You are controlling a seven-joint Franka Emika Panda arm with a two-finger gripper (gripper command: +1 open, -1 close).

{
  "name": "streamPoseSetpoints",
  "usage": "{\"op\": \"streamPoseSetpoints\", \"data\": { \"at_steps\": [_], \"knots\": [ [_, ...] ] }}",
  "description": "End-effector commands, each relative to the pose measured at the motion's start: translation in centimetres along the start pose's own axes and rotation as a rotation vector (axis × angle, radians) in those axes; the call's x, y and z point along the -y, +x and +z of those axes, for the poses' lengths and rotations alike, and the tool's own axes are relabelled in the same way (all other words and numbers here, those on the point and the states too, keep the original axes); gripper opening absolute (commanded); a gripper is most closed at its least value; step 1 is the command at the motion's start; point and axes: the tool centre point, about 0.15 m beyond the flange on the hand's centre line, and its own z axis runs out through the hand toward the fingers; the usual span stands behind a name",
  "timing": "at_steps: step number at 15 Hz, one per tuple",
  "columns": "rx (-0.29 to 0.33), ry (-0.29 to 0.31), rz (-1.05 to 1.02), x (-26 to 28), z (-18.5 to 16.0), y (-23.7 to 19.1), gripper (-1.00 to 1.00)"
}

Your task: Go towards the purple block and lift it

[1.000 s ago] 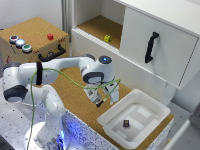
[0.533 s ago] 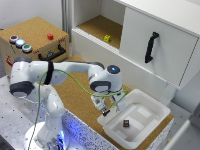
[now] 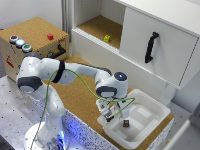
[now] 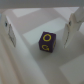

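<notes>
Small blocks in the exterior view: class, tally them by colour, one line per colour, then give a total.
Purple block, in the white tray: 1
Yellow block, on the open shelf: 1
Red block, on the box: 1
Total: 3

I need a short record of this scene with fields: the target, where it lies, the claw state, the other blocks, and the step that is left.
target: purple block, yellow marks on its faces
place: inside the white tray, on its floor
claw: open, over the tray's edge, fingers on either side of the block in the wrist view
contact: none visible
other blocks: yellow block on the cabinet shelf; red block on the cork box
left to do: lower, close, lift
</notes>
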Motion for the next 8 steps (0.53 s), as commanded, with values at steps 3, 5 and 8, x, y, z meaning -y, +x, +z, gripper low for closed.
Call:
{"op": "streamPoseSetpoints", "data": {
  "at_steps": [3, 5, 8],
  "knots": [
    [-0.057, 0.073, 0.072, -2.1, 3.8, 2.0, 1.0],
    [-0.056, 0.072, 0.064, -1.8, 4.3, 2.6, 1.0],
    [-0.038, 0.055, 0.042, -1.4, 4.8, 3.8, 1.0]
  ]
}}
